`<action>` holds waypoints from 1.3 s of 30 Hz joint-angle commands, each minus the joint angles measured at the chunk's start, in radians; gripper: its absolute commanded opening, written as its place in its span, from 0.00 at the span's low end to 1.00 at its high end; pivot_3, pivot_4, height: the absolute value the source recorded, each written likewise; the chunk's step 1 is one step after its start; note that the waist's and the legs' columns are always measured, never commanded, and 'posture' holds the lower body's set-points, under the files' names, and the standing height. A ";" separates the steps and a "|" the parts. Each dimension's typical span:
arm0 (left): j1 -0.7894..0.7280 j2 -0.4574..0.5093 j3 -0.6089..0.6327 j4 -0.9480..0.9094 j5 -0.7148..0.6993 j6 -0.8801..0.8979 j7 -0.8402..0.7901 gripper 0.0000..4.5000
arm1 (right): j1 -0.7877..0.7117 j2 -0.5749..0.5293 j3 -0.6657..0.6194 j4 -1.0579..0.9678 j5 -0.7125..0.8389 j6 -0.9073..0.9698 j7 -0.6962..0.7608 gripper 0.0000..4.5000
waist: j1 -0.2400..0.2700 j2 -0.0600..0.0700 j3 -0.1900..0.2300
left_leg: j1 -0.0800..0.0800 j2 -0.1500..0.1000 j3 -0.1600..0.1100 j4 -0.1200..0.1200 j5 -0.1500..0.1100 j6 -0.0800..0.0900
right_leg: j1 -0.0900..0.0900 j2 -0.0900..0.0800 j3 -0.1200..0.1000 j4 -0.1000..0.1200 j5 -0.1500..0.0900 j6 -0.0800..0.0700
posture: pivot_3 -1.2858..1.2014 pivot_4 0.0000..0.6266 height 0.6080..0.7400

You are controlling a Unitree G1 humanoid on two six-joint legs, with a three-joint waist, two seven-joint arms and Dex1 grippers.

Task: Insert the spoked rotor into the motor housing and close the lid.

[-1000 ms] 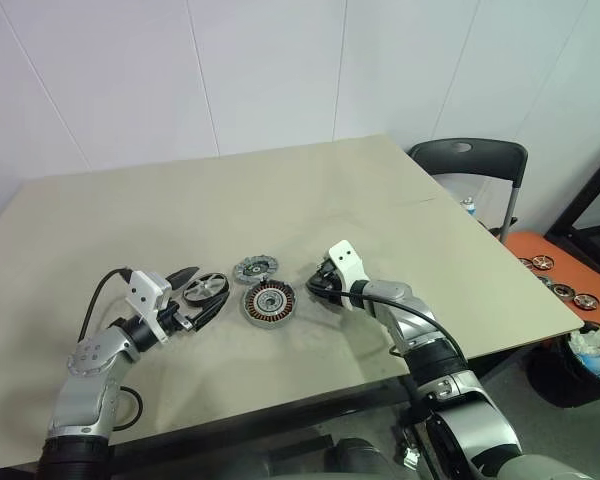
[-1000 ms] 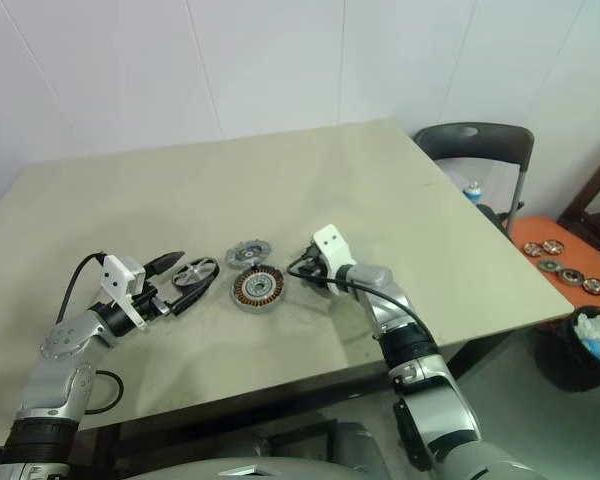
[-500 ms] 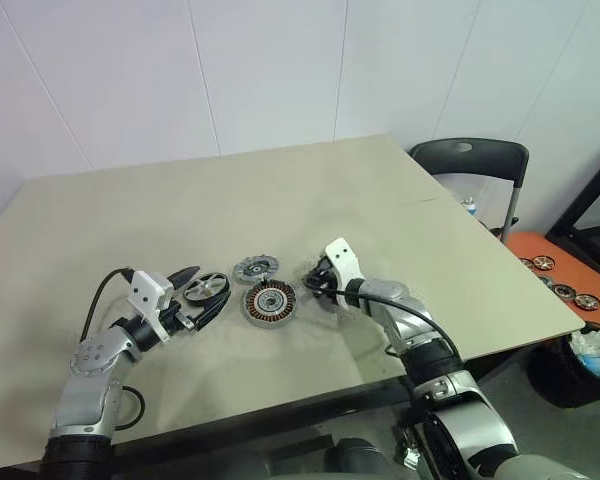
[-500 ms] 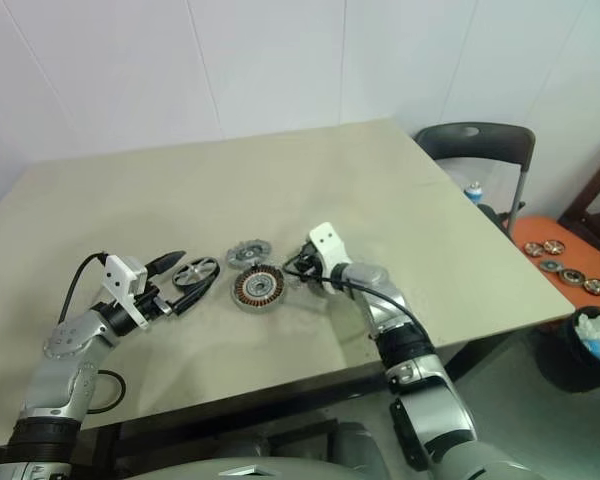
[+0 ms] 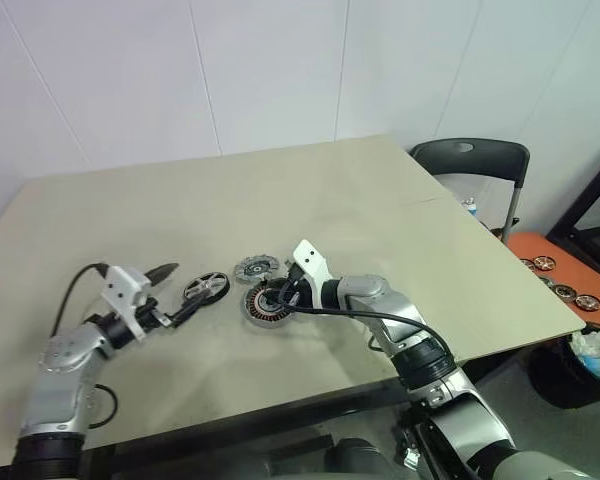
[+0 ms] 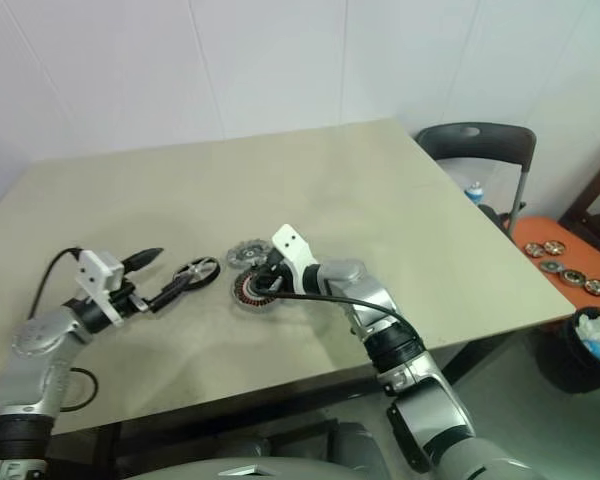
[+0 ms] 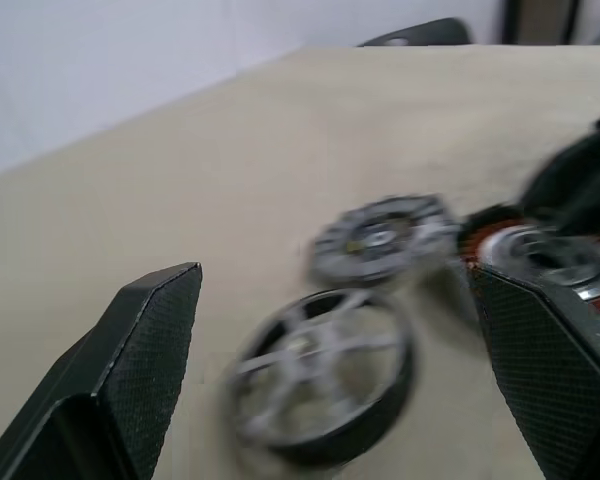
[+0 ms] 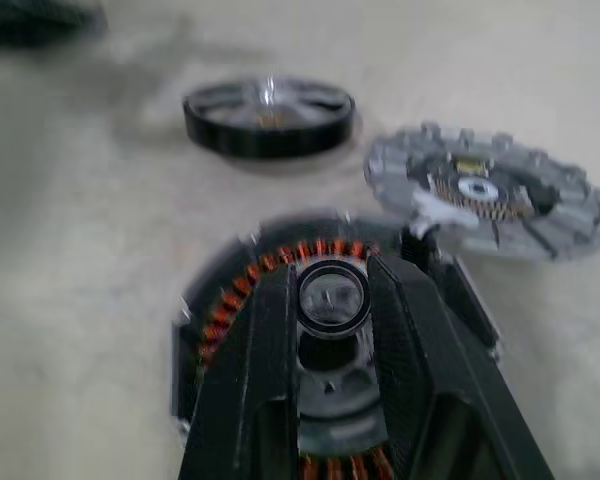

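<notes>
The motor housing, ringed with copper windings, lies on the table. My right gripper hovers over its centre with the fingers drawn nearly together. A small round ring is held in the narrow gap between them. Behind the housing lies the silver-grey lid, flat on the table. To its left rests the spoked rotor, a black ring with silvery spokes. My left gripper stands wide open just left of the rotor. In the left wrist view the rotor lies beyond its open fingers.
A black chair stands past the table's right corner. Beyond the right edge, an orange surface carries several more motor parts, with a bin below it. The table's near edge runs close under both arms.
My right gripper swung left from beside the housing to over its centre, and its fingers narrowed. My left gripper drew back to the left from the rotor, which stayed put.
</notes>
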 commanded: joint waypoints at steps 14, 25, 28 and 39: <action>0.029 0.004 0.047 -0.024 -0.010 -0.019 0.004 1.00 | -0.040 -0.004 0.050 0.034 -0.040 0.009 0.011 0.14 | -0.001 0.000 0.000 | 0.000 0.000 0.000 0.000 0.000 0.000 | 0.000 0.000 0.000 0.000 0.000 0.000 | 0.52 0.00 1.00; 0.021 -0.008 0.036 -0.014 0.004 -0.021 0.012 1.00 | -0.023 0.013 0.040 0.039 -0.037 0.014 -0.009 0.52 | -0.001 0.000 0.000 | 0.000 0.000 0.000 0.000 0.000 0.000 | 0.000 0.000 0.000 0.000 0.000 0.000 | 0.52 0.00 1.00; 0.018 -0.007 0.034 -0.008 0.008 -0.022 0.013 1.00 | -0.028 0.017 0.026 0.045 -0.033 0.003 -0.016 0.58 | -0.001 0.000 0.000 | 0.000 0.000 0.000 0.000 0.000 0.000 | 0.000 0.000 0.000 0.000 0.000 0.000 | 0.52 0.00 1.00; 0.010 -0.017 0.025 -0.008 0.016 -0.023 0.020 1.00 | -0.021 -0.005 0.069 0.069 -0.071 -0.042 -0.004 0.07 | -0.001 0.000 0.000 | 0.000 0.000 0.000 0.000 0.000 0.000 | 0.000 0.000 0.000 0.000 0.000 0.000 | 0.52 0.00 1.00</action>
